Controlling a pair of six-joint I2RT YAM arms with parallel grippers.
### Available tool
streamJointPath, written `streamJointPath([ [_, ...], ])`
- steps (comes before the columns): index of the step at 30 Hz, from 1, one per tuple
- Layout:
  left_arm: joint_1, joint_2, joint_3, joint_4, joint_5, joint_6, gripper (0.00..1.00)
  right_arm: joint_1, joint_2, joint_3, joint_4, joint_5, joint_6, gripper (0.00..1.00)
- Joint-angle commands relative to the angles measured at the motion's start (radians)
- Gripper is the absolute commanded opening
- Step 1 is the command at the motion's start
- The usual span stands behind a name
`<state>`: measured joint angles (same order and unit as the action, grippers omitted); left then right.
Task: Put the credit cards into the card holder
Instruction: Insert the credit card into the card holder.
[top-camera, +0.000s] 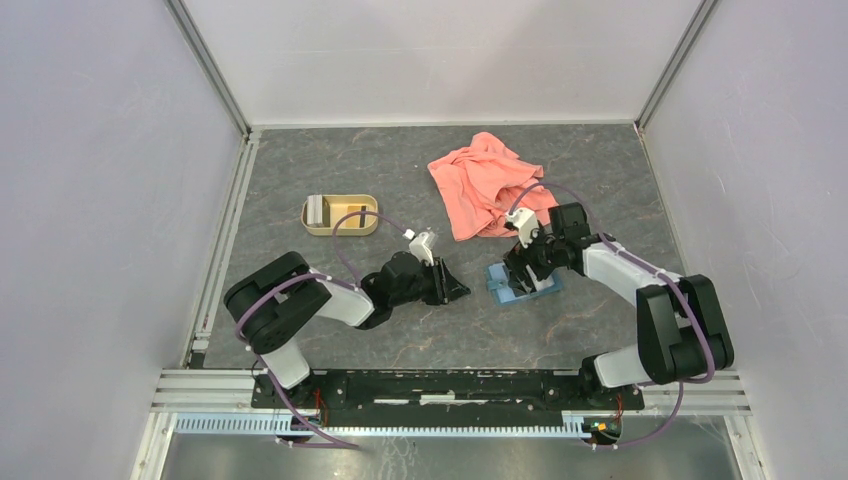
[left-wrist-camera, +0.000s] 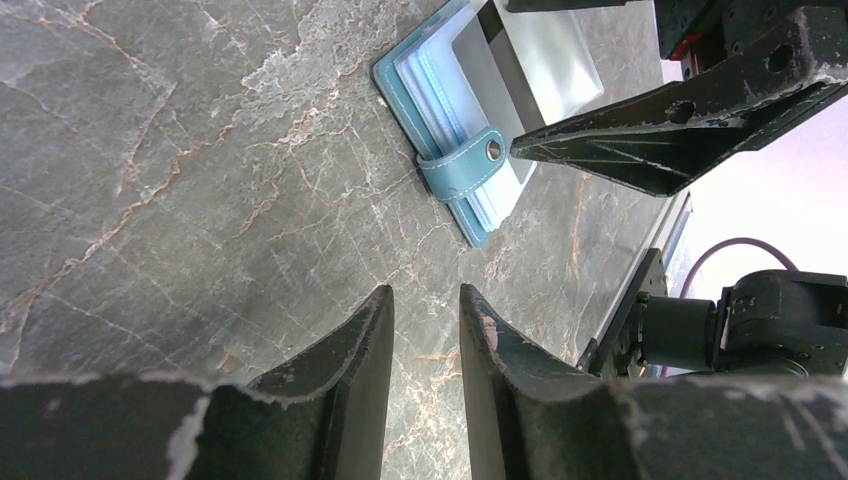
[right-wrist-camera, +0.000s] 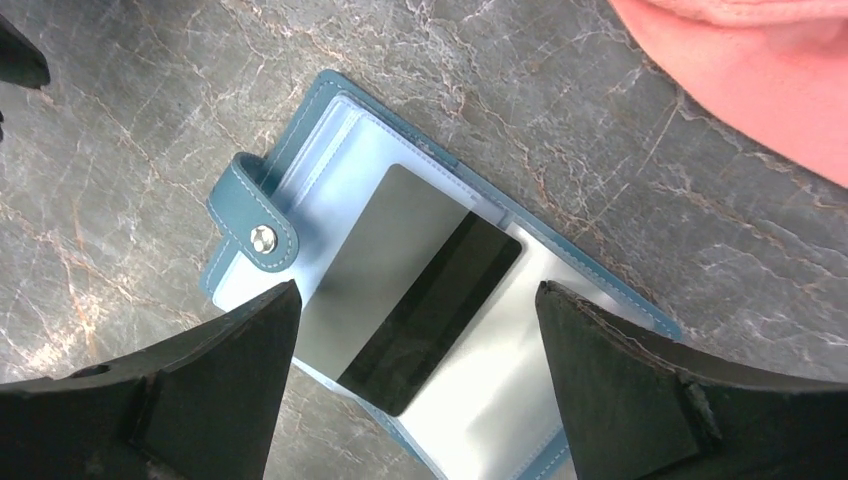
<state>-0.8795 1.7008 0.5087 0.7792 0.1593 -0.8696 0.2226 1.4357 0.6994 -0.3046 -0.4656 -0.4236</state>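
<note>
The teal card holder (top-camera: 520, 283) lies open on the table, its snap tab (right-wrist-camera: 262, 238) to the left. A grey card with a dark stripe (right-wrist-camera: 420, 300) lies on its clear sleeve; I cannot tell whether it is inside the pocket. My right gripper (right-wrist-camera: 415, 290) is wide open and empty just above it, with a finger on each side of the card. My left gripper (left-wrist-camera: 425, 300) is empty, its fingers a narrow gap apart, low over bare table left of the holder (left-wrist-camera: 450, 120). More cards, orange (top-camera: 350, 210) and greyish-white (top-camera: 318, 210), sit in the tan tray.
The tan tray (top-camera: 340, 229) stands at the back left of the arms. A salmon-pink cloth (top-camera: 485, 185) lies bunched behind the holder, close to the right arm, and shows in the right wrist view (right-wrist-camera: 760, 70). White walls enclose the table.
</note>
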Motion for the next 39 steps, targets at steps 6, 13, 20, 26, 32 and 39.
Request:
streamJointPath([
  [6, -0.007, -0.032, 0.007, 0.008, -0.003, 0.06, 0.37, -0.002, -0.13, 0.006, -0.019, 0.023, -0.078, 0.59],
  [13, -0.011, 0.029, 0.066, 0.004, 0.018, 0.06, 0.34, -0.005, -0.054, 0.006, -0.007, 0.138, -0.054, 0.01],
  [20, -0.025, 0.122, 0.148, -0.007, 0.034, 0.057, 0.33, -0.005, -0.006, 0.006, -0.008, 0.2, -0.046, 0.0],
  [26, -0.035, 0.213, 0.21, -0.008, 0.057, 0.047, 0.33, -0.001, 0.017, 0.006, -0.039, 0.085, -0.076, 0.0],
  [32, -0.041, 0.246, 0.224, -0.006, 0.062, 0.044, 0.33, 0.006, 0.012, 0.014, -0.044, -0.02, -0.073, 0.0],
  [39, -0.042, 0.25, 0.215, -0.007, 0.059, 0.043, 0.33, 0.006, -0.004, 0.011, -0.04, -0.138, -0.063, 0.0],
])
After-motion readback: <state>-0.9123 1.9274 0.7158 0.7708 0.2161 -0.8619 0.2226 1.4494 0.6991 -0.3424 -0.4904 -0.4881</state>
